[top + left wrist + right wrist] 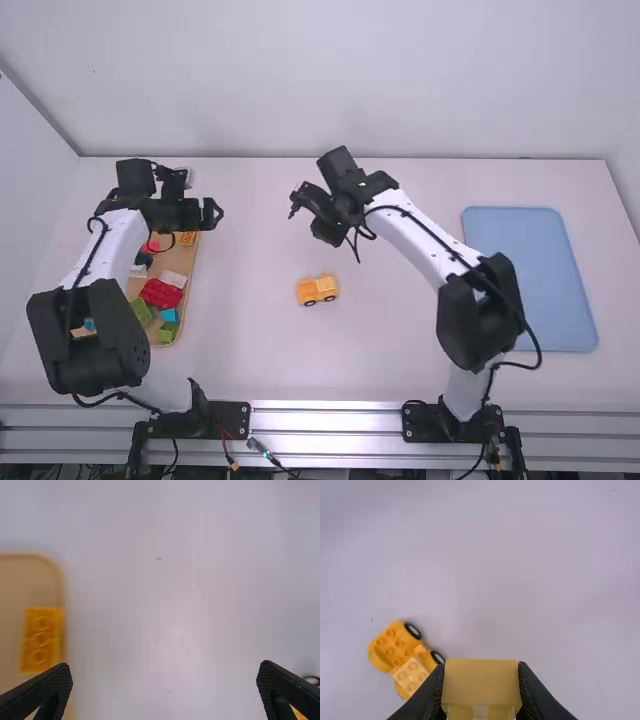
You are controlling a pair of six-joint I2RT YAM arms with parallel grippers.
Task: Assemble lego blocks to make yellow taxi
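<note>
The yellow taxi body [317, 290] stands upright on its dark wheels at mid-table. In the right wrist view the same taxi body [397, 647] carries a paler yellow block on one part, with bare studs beside it. My right gripper [294, 203] is over the table beyond the taxi; in its own view the right gripper [481, 687] is shut on a yellow block [481, 682]. My left gripper [214, 214] is at the wooden tray's far right corner. In its wrist view the left gripper [165, 680] stands open, and a yellow-orange brick [42, 640] lies in the tray.
The wooden tray [194, 262] on the left holds red, green, blue and white blocks, partly beneath the left arm. A blue mat [530, 270] lies at the right side of the table. The right arm reaches diagonally between the taxi and the mat.
</note>
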